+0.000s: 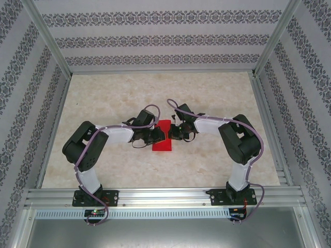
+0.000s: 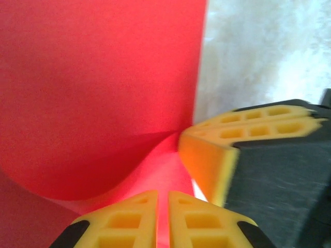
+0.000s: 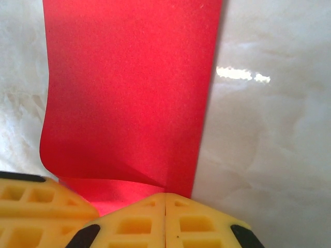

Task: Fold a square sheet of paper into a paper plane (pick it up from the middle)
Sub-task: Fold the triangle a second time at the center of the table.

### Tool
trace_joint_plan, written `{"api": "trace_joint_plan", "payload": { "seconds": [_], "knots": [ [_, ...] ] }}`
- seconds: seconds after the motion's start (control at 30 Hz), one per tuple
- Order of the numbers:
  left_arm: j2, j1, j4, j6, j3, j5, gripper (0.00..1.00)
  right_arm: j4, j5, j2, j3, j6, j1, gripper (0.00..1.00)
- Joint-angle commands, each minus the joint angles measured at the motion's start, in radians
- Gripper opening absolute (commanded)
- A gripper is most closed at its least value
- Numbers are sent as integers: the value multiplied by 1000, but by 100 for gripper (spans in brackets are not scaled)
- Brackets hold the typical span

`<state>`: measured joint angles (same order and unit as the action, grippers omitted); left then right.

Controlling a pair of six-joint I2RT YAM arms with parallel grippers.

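While the table [image 1: 103, 103] leaves open room on every side, the square sheet of paper [image 1: 162, 146] lies mid-table between the arms, folded narrow, its near flap curling up. It is thin, light and floppy and should crease easily, so grip it at the edge. The left gripper [image 2: 163, 199] is slightly open near the curled flap. The right gripper [image 3: 165, 199] is pinched on the edge just beside it.

Square sheet of paper [image 1: 161, 145], partly behind left hand [image 1: 158, 136] and right hand [image 1: 175, 133] (top view), edges off both wrist views
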<state>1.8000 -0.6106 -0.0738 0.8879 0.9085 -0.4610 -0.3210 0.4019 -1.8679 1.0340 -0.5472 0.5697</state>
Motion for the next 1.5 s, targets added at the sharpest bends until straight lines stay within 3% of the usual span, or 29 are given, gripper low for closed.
{"api": "trace_joint_plan", "payload": {
  "seconds": [0.0,0.33,0.77,1.47],
  "knots": [
    [29,8,-67,-36,24,65,13,-44,-40,-43,-8,24,9,6],
    [42,7,-109,-14,-33,117,10,7,84,112,22,7,27,7],
    [47,8,-101,-1,-45,122,9,-15,-17,243,-121,-87,125,3],
    [52,7,-98,11,-48,119,9,-46,-51,141,-88,-82,165,0]
  ]
}}
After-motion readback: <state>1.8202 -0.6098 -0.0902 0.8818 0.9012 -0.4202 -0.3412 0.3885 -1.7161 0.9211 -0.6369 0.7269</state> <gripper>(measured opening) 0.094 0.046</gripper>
